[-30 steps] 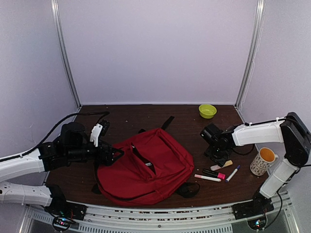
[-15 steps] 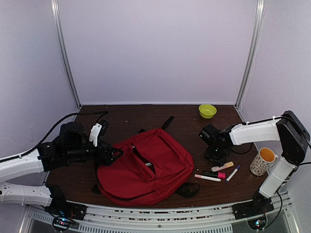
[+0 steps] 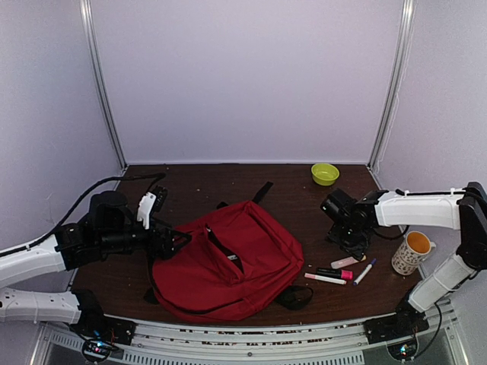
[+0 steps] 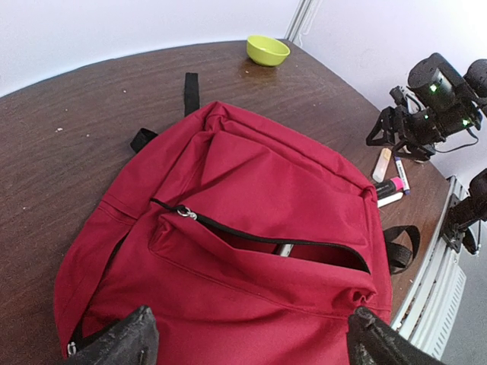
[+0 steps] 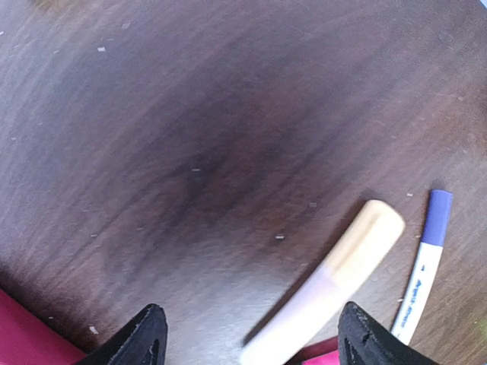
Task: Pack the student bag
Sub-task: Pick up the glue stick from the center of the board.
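Left hand (image 3: 176,243) reaches level inward, right hand (image 3: 352,243) points downward, both with fingers spread.

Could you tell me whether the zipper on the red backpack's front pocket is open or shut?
Open: the left wrist view shows a gap along the black zipper of the student bag.

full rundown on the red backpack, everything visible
The student bag is soft dark-red fabric, lying slumped flat on the wooden table. Its front pocket zipper is open, metal pull at one end. Black straps poke out from under it. The left gripper, open, sits at its left edge; contact unclear.
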`<state>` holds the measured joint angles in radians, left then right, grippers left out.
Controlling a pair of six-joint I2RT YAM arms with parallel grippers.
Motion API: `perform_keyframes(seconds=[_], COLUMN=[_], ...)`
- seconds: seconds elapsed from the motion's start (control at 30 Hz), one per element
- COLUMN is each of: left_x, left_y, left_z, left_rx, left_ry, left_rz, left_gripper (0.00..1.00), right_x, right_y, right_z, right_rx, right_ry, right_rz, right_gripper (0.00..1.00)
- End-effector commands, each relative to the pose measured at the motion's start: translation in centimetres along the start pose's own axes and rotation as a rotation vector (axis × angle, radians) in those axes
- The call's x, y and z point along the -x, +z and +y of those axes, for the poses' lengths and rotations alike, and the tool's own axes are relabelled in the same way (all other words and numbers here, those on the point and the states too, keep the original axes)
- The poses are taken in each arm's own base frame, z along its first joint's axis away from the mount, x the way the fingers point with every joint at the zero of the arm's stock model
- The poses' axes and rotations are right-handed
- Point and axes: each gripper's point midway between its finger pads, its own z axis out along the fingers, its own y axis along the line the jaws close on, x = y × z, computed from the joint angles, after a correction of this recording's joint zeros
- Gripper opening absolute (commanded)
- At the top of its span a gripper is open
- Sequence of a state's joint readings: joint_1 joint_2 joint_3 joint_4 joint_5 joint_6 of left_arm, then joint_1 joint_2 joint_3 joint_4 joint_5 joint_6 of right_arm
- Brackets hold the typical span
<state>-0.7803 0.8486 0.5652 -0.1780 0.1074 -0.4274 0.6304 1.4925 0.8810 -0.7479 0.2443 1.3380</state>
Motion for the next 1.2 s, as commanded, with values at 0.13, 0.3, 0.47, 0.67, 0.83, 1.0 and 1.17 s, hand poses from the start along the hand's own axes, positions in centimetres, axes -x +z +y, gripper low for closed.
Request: perform_keyframes(seconds=[0.13, 0.3, 0.47, 0.67, 0.83, 1.0, 1.17], left_x=[0.9, 0.9, 0.9, 0.7, 0.7, 0.6, 0.5], left_y=[-0.4, -0.3, -0.2, -0.1, 0.1, 0.3, 0.4], left_z=[-0.1, -0.1, 0.0, 0.2, 0.3, 0.4, 0.4], left_rx=[-0.002, 0.0, 0.004, 0.014, 0.019, 0.02, 0.019], left_ry=[0.018, 0.018, 0.019, 0.018, 0.019, 0.021, 0.02], left_rz=[-0.04, -0.039, -0.037, -0.032, -0.029, -0.025, -0.022], left_gripper=[0.88, 0.88, 0.88, 0.88, 0.88, 0.88, 0.86], right_x=[-0.7, -1.6, -2.4, -2.7, -2.5, -2.0, -2.0], right_y=[1.5, 2.5, 3.6, 4.4, 4.5, 4.2, 4.0], right_z=[-3.7, -3.9, -3.4, -2.9, -2.3, -1.5, -0.6], right_rx=[-0.08, -0.083, -0.081, -0.085, -0.076, -0.061, -0.035], right_ry=[0.035, 0.034, 0.018, -0.012, -0.035, -0.062, -0.099], right_rz=[0.008, 0.042, 0.069, 0.081, 0.075, 0.062, 0.057], right_gripper=[0.78, 0.77, 0.71, 0.59, 0.46, 0.3, 0.21])
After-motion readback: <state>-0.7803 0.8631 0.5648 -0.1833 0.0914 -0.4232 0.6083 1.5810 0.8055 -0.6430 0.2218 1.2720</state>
